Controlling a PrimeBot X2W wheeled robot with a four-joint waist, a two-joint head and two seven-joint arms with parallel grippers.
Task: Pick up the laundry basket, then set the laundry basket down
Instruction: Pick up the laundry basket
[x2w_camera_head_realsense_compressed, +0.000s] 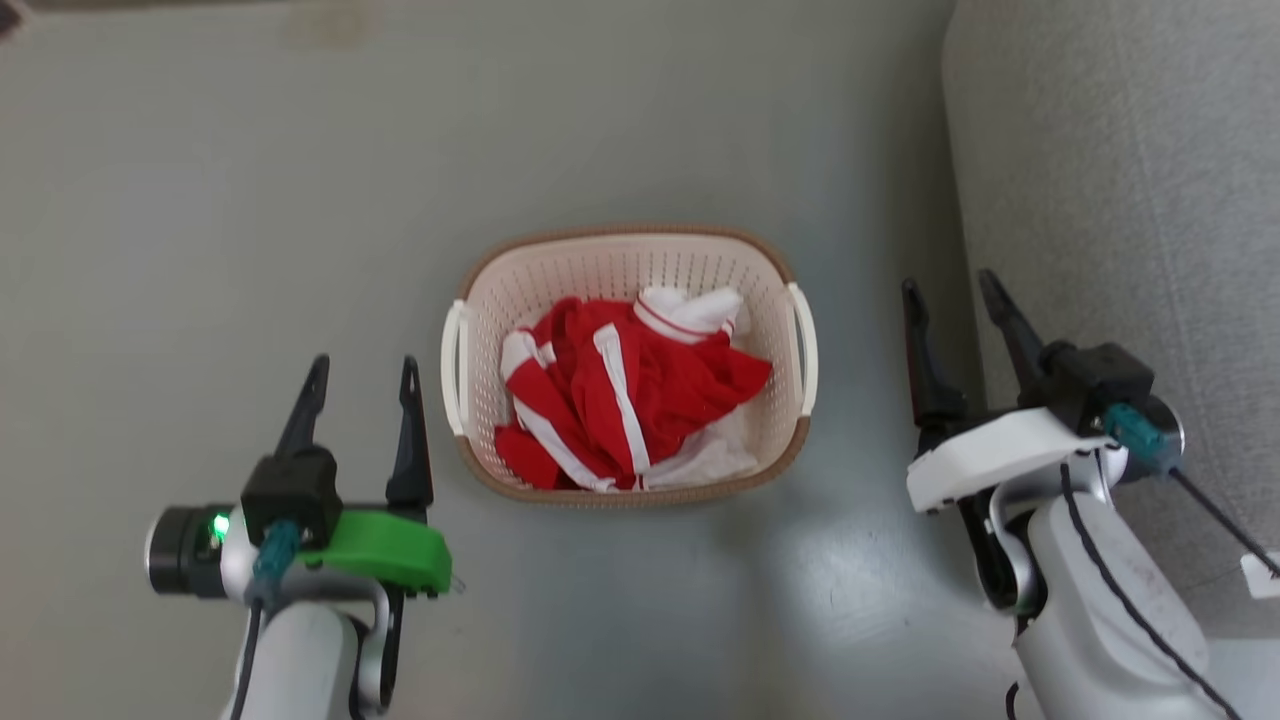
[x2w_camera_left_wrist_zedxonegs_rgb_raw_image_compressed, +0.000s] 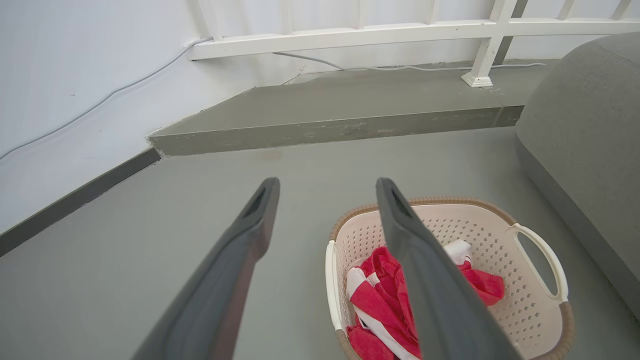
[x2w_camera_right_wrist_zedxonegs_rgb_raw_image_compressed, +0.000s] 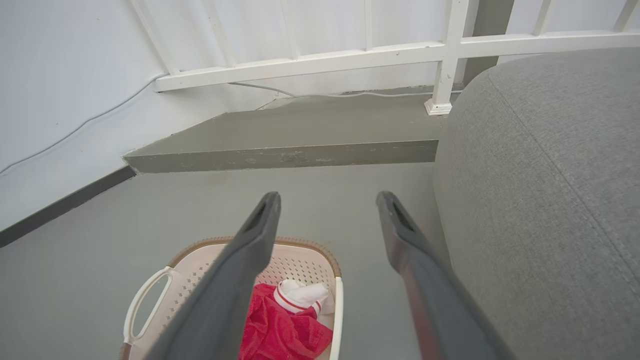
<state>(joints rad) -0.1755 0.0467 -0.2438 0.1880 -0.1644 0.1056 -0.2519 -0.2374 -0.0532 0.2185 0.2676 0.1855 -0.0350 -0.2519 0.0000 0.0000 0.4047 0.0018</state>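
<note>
Laundry basket (x2w_camera_head_realsense_compressed: 620, 268) on floor (x2w_camera_head_realsense_compressed: 200, 200) between arms, red clothes (x2w_camera_head_realsense_compressed: 620, 400) inside, not yet lifted. Left pincer (x2w_camera_head_realsense_compressed: 364, 365), right pincer (x2w_camera_head_realsense_compressed: 950, 283) spread wide, empty. Pre-grasp; next move likely calls for closing in on the side handles (x2w_camera_head_realsense_compressed: 452, 365)

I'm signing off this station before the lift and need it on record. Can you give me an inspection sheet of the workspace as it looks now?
Surface: grey floor, smooth.
Job's things: laundry basket upright on the floor, holding red-and-white clothes.
Clutter: nothing seen.
Grippers: left gripper and right gripper open, one each side of the basket, touching nothing.
Cables: white cable along the raised step.
Surroundings: grey sofa on the robot's right; white railing behind the step.
</note>
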